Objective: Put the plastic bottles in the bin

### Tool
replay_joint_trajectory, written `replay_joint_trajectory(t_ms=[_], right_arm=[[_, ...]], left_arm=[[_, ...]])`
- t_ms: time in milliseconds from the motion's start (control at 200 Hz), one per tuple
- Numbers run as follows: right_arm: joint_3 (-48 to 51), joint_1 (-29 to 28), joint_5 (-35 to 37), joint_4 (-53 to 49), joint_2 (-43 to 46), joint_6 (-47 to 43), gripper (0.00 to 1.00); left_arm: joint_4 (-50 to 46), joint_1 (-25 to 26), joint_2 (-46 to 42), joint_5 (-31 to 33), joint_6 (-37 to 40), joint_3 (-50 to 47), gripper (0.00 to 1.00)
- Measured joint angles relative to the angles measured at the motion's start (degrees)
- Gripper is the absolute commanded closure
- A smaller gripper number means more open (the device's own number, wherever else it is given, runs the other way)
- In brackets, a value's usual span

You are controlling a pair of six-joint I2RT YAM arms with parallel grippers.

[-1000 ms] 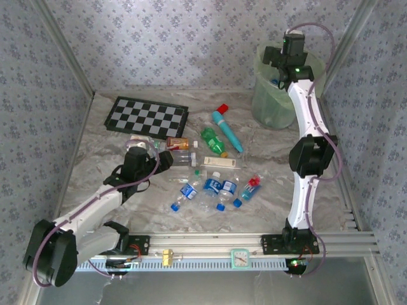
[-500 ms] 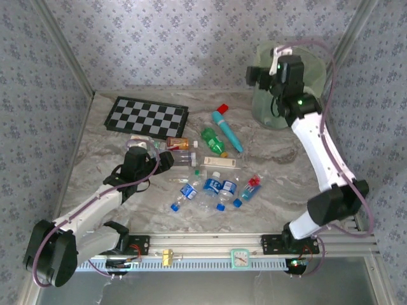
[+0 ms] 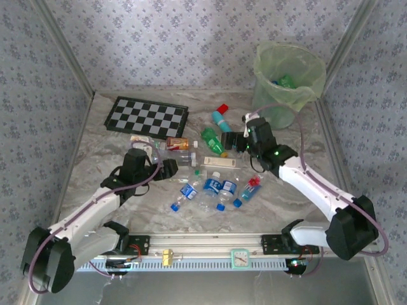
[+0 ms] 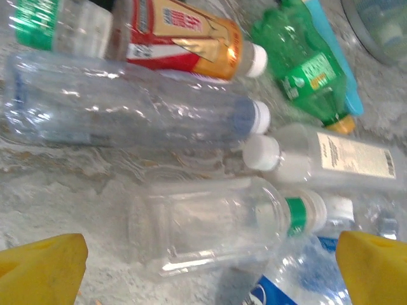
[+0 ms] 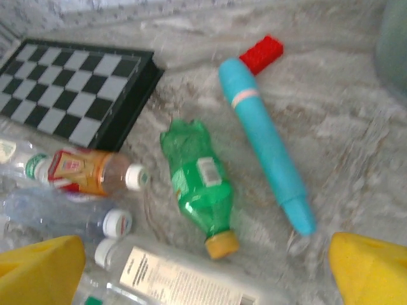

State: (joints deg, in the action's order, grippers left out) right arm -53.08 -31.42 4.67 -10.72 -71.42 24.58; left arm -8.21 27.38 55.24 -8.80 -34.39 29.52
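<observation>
Several plastic bottles lie in a cluster mid-table: a green one (image 3: 213,141), an orange-labelled one (image 3: 177,143) and blue-labelled ones (image 3: 211,186). The bin (image 3: 305,63) stands at the far right with a green bottle (image 3: 286,81) inside. My left gripper (image 3: 170,166) is open, low over a clear bottle with a green neck band (image 4: 216,225) that lies between its yellow fingertips (image 4: 41,267). My right gripper (image 3: 234,145) is open, hovering beside the green bottle (image 5: 200,181), with a clear labelled bottle (image 5: 172,273) below it.
A folded checkerboard (image 3: 147,115) lies at the back left. A teal tube with a red block by its back end rests right of the green bottle. A small clock (image 3: 240,258) sits on the front rail. Walls close in on both sides.
My right arm has swung down from over the bin to the table beside the green bottle. My left gripper has edged right toward the clear bottles.
</observation>
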Motion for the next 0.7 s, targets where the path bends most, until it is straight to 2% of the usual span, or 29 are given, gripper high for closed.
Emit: replay_joint_trajectory(t_ms=[170,375,700], right_arm=[[4.8,-3.0,0.0,4.7,0.2,5.1,0.00],[5.3,-4.3,0.6,6.8,-0.6,7.6,0.00],[5.8,-4.3,1.8,8.3,-0.8,9.1,0.00]], left_arm=[[-3.1,5.7,-1.4,-0.9,3.4,0.1,0.00],[-5.6,12.6,1.7,-0.2,5.0,0.2,0.00],[-5.5,16.1,6.8,1.1,6.9,0.2,0.05]])
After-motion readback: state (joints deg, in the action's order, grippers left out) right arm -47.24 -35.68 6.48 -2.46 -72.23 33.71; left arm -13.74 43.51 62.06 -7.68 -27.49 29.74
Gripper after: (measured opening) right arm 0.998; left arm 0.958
